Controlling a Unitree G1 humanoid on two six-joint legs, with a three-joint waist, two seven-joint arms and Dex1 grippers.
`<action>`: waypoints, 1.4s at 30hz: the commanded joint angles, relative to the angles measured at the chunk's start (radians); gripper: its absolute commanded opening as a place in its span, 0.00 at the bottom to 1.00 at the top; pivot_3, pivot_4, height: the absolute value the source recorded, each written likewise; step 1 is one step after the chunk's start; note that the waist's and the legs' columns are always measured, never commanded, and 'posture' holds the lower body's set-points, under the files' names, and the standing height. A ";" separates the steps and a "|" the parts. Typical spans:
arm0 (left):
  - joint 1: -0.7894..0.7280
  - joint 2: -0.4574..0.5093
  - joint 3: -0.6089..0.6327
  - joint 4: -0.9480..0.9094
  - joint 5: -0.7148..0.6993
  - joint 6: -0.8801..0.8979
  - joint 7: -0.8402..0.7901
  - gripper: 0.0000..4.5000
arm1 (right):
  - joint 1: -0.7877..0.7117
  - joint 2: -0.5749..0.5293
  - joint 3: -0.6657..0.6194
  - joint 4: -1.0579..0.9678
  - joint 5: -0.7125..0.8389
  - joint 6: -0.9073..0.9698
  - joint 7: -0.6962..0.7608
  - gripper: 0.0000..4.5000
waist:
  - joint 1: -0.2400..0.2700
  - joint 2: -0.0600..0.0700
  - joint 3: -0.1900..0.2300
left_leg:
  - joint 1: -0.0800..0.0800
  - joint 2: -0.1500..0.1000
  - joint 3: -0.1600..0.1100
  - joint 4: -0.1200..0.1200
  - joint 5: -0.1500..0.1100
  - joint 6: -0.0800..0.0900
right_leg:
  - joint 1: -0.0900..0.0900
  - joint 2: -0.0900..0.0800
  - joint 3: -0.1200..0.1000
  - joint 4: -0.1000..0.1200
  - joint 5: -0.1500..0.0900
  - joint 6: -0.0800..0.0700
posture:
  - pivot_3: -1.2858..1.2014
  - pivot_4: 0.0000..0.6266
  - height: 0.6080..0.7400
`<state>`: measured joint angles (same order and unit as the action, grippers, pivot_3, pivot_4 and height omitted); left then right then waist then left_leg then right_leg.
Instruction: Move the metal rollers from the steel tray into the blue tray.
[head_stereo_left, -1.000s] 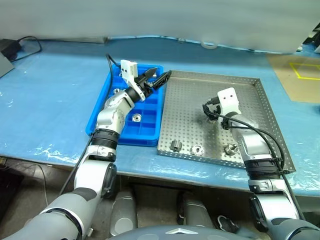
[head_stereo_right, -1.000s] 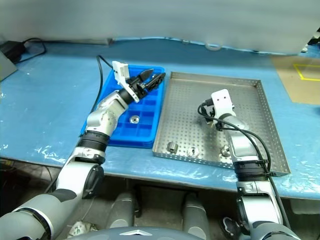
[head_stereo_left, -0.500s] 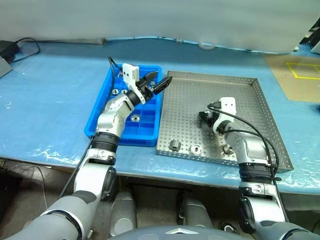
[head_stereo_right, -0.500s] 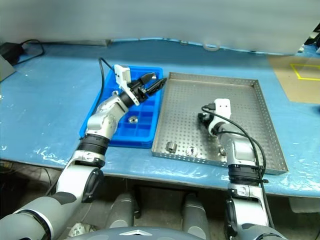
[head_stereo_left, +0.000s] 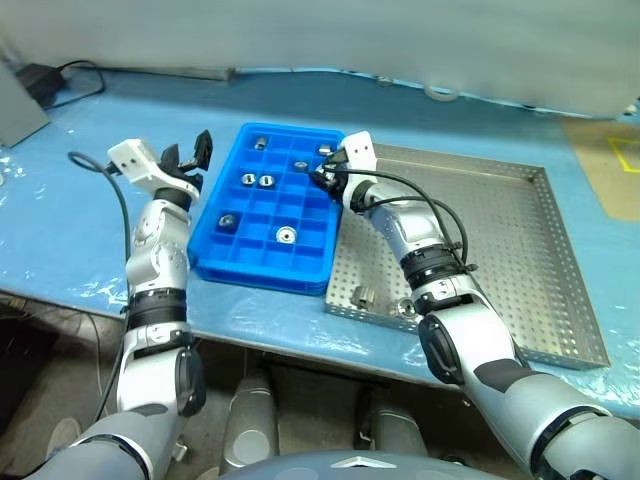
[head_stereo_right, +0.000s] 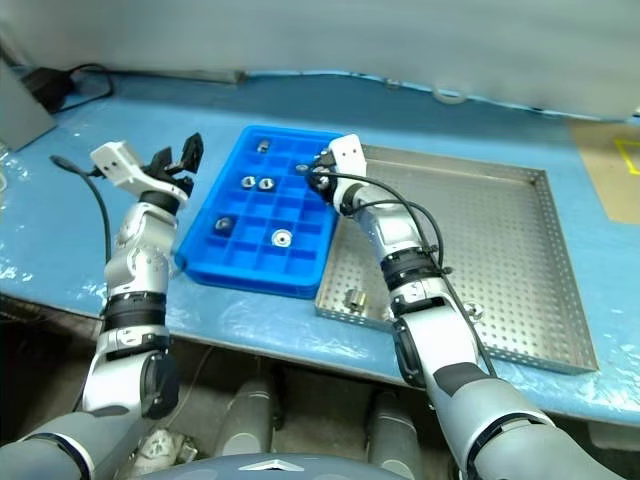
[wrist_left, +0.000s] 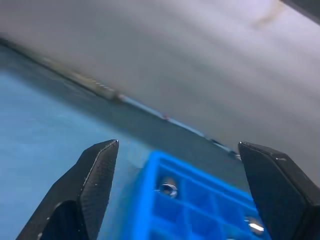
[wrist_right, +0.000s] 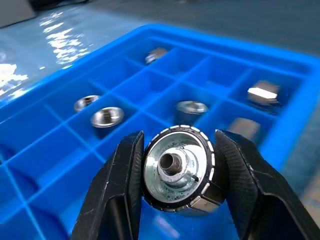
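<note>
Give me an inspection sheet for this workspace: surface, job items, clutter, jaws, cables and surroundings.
Surface: blue table covering, wrinkled and shiny at the front edge.
Job's things: blue tray holds several metal rollers in separate compartments; steel tray has three rollers left near its front rim.
Clutter: a white ring at the table's far edge.
Grippers: right gripper shut on a roller over the blue tray; left gripper open, empty, beside the blue tray.
Cables: black cable and adapter at far left; black leads along both forearms.
Surroundings: yellow marking on a brown sheet on the table at right.
</note>
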<state>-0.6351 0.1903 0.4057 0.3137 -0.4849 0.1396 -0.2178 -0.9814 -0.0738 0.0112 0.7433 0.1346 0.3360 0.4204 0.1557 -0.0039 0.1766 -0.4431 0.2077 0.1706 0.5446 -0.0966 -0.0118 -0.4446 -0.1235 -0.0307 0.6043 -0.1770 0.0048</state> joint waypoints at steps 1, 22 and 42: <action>0.036 -0.001 -0.001 -0.122 -0.009 0.018 0.041 0.94 | -0.036 -0.010 0.018 0.066 -0.032 -0.046 0.023 0.40 | 0.020 0.000 0.000 | 0.000 0.000 0.000 0.000 0.000 0.000 | 0.000 0.000 -0.001 0.000 0.000 0.000 | 0.65 0.24 1.00; -0.231 -0.077 -0.109 0.269 0.017 -0.040 -0.127 0.94 | 0.299 -0.156 -0.038 -0.510 0.009 0.123 0.049 0.99 | -0.003 -0.001 0.000 | 0.002 -0.002 -0.002 -0.001 0.003 -0.005 | 0.004 0.001 0.004 0.001 0.000 0.004 | 0.49 0.24 1.00; -0.240 -0.069 -0.043 0.319 0.025 -0.122 -0.116 0.94 | 0.223 -0.046 0.065 -0.704 0.348 0.346 0.327 0.25 | -0.082 -0.001 0.000 | 0.004 0.008 0.000 -0.001 0.003 -0.004 | 0.002 0.011 0.005 0.000 0.001 0.001 | 0.55 0.24 1.00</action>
<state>-0.8694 0.0983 0.3436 0.7101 -0.4481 0.0388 -0.3537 -0.7507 -0.1126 0.0498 0.0083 0.4936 0.7042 0.7103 0.0737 -0.0045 0.1768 -0.4389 0.2164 0.1705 0.5439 -0.0938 -0.0160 -0.4420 -0.1121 -0.0261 0.6041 -0.1763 0.0049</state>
